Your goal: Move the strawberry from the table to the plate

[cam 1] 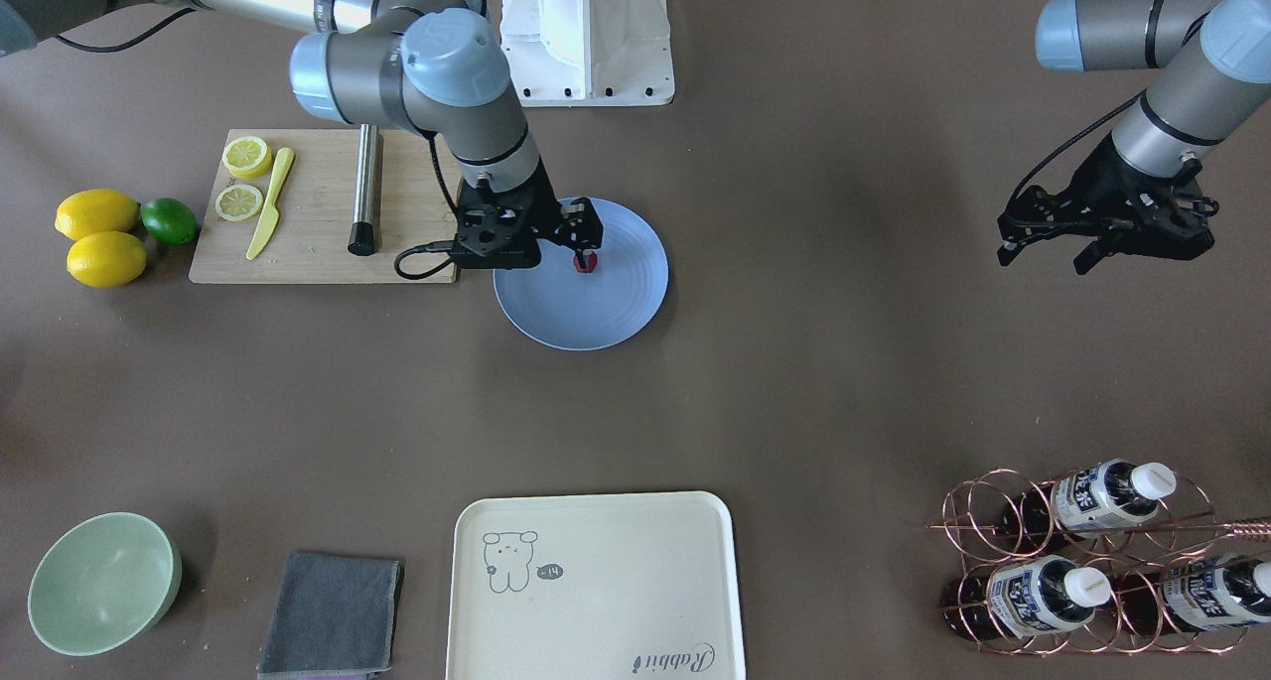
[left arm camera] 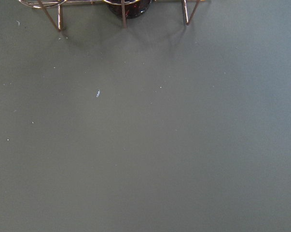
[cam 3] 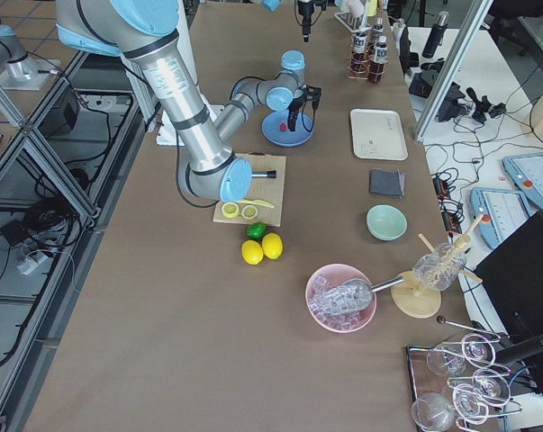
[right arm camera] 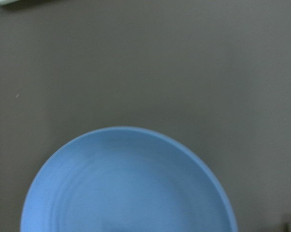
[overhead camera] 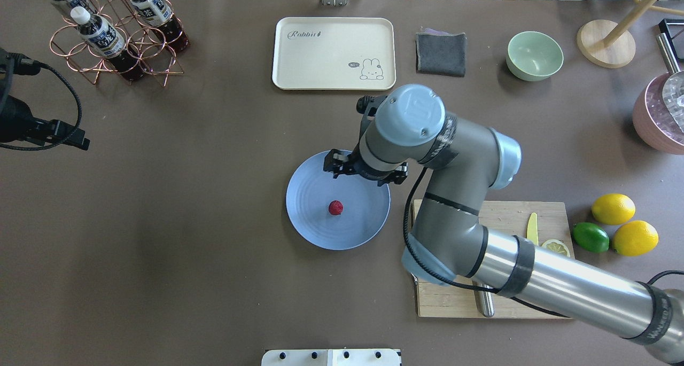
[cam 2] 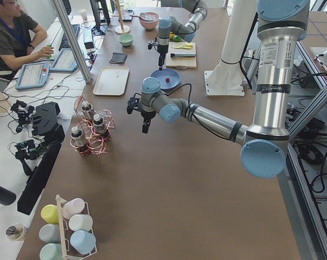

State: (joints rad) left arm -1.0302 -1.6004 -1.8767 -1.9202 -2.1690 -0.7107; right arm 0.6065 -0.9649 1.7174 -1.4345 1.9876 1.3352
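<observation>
The strawberry [overhead camera: 335,207], small and dark red, lies near the middle of the light-blue plate [overhead camera: 310,227] on the brown table [overhead camera: 187,248]. It also shows as a red spot [cam 1: 586,263] on the plate [cam 1: 596,318] in the front-facing view. My right gripper [cam 1: 584,248] hangs above the plate, raised off the berry and not holding it; its fingers look open. The right wrist view shows only the plate's rim [right arm camera: 150,135] and bare table. My left gripper [cam 1: 1043,258] hovers open and empty far off to the side, near the bottle rack.
A wooden cutting board [cam 1: 318,253] with lemon slices, a yellow knife and a metal rod sits beside the plate. Two lemons [cam 1: 99,233] and a lime lie past it. A cream tray [cam 1: 596,591], grey cloth [cam 1: 333,615], green bowl [cam 1: 104,581] and copper bottle rack [cam 1: 1092,561] line the far edge.
</observation>
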